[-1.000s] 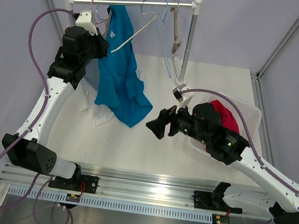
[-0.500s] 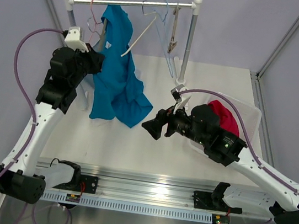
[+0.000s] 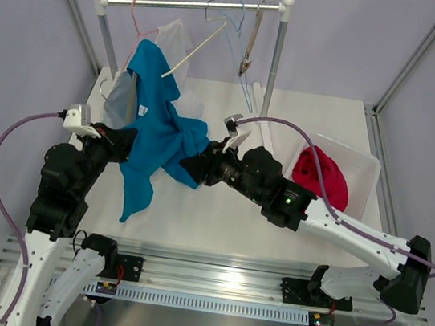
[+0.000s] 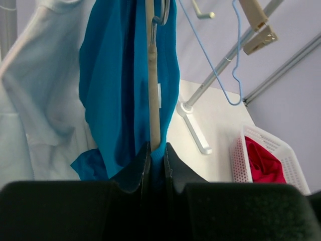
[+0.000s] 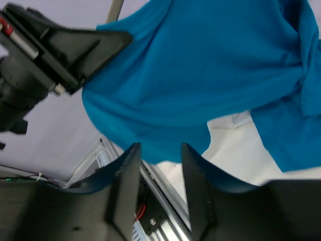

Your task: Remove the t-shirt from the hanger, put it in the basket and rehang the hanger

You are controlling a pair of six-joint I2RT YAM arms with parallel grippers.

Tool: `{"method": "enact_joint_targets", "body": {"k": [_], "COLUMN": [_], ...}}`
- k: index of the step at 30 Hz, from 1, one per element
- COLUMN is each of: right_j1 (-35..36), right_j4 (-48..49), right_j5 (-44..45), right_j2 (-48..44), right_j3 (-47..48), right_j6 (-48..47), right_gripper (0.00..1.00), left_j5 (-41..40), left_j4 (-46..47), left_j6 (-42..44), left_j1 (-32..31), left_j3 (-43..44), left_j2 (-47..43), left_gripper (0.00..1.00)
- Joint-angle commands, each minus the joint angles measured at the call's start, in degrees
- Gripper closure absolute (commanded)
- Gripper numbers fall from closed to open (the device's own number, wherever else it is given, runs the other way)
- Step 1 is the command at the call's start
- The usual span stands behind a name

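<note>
Teal-blue cotton t-shirt [image 3: 157,134] is seen draped off a pale wooden hanger [image 3: 191,50], pulled down and left from the metal clothes rail [image 3: 191,4]. Its lower folds are spread above the white table [image 3: 219,212].

Left gripper [image 3: 124,138]: jaws are pinched narrow on a fold of the t-shirt. In the left wrist view the hanger's bar rises straight from the jaw tips; whether the bar itself is clamped cannot be told.

Right gripper [image 3: 200,163]: it is placed at the shirt's right lower edge. In the right wrist view its fingers [image 5: 125,191] are held partly apart, with the blue hem at their tips and no fabric seen clamped.

A pale white garment [image 3: 166,38] is hung behind the t-shirt. A red cloth [image 3: 321,174] is bundled in the white slotted plastic basket [image 3: 362,171], well apart on the right.
</note>
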Motion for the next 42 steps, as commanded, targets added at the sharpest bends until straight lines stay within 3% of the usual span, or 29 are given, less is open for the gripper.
{"method": "enact_joint_targets", "body": {"k": [1, 2, 3, 6, 8, 13, 21, 28, 31, 32, 33, 34, 36, 38, 42], "right_j1": [2.6, 3.3, 3.7, 4.9, 4.9, 5.5, 7.1, 7.1, 7.1, 7.1, 7.1, 7.1, 7.1, 7.0, 7.1], "right_j4": [10.3, 10.8, 12.2, 14.0, 14.2, 12.7, 9.4, 10.8, 11.9, 12.0, 11.8, 11.7, 11.4, 10.8, 11.1], "right_j5": [4.9, 5.7, 7.9, 9.0, 8.6, 6.7, 10.5, 9.3, 8.6, 8.5, 8.6, 8.7, 8.8, 8.6, 8.9], "right_j2": [4.0, 4.9, 5.6, 8.8, 11.9, 19.1, 23.8, 23.5, 22.8, 22.6, 21.8, 21.5, 19.9, 19.0, 16.1], "right_j3": [4.4, 6.2, 6.7, 9.6, 11.4, 18.5, 21.8, 18.6, 17.3, 16.9, 16.6, 16.4, 15.3, 14.4, 11.1], "right_j6": [3.7, 3.8, 3.8, 4.3, 5.7, 7.2, 7.2, 9.8, 10.1, 10.1, 9.6, 9.5, 9.0, 8.7, 9.4], "right_gripper": [0.59, 0.69, 0.73, 0.75, 0.73, 0.58, 0.53, 0.54, 0.65, 0.69, 0.78, 0.84, 0.95, 0.95, 0.98], "left_j5": [5.4, 7.1, 7.8, 10.1, 10.7, 14.0, 17.0, 17.2, 17.1, 17.6, 18.1, 18.3, 19.2, 19.8, 21.0], "left_j4": [2.7, 2.4, 2.0, -0.1, -2.7, -4.9, -4.8, -4.7, -4.9, -4.9, -4.9, -4.8, -4.9, -5.0, -5.0], "left_j6": [-3.1, -4.1, -4.4, -4.6, -4.2, -6.0, -8.4, -9.1, -9.2, -9.1, -8.9, -8.5, -8.1, -7.9, -8.0], "left_j1": [-0.2, -0.3, -0.2, -0.2, -0.3, -2.1, -3.1, -3.2, -3.3, -3.3, -3.3, -3.2, -3.2, -3.2, -3.2], "left_j3": [-3.5, -4.5, -6.1, -7.5, -7.6, -8.5, -8.6, -6.9, -6.1, -5.8, -5.6, -4.7, -3.5, -1.7, 1.3], "left_j2": [-4.8, -7.0, -8.2, -12.1, -13.8, -17.9, -19.5, -19.0, -18.8, -18.7, -18.2, -18.0, -17.6, -17.3, -16.3], "left_gripper": [1.00, 1.00, 1.00, 1.00, 1.00, 1.00, 1.00, 1.00, 1.00, 0.97, 0.87, 0.59, 0.38, 0.31, 0.30]}}
